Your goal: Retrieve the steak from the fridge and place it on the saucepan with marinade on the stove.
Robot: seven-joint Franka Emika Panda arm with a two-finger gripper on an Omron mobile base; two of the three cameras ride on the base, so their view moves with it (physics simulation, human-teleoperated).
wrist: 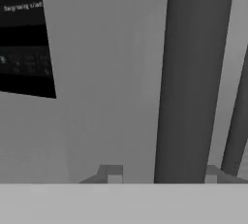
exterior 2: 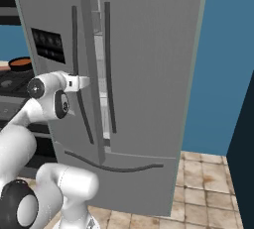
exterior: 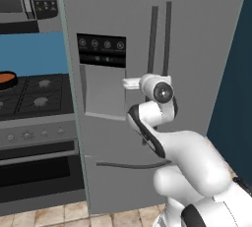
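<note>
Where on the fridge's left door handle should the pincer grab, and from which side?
Take the left door handle around mid-height, straight on from the front. It is a long vertical bar standing off the fridge door, so the fingers can straddle it sideways. The pincer already frames it, jaws apart.

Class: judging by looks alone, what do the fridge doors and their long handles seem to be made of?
Fridge: probably brushed steel; flat matte grey with faint vertical streaks. Handles: darker, smooth bars, likely coated metal or plastic; the rendering leaves that open.
</note>
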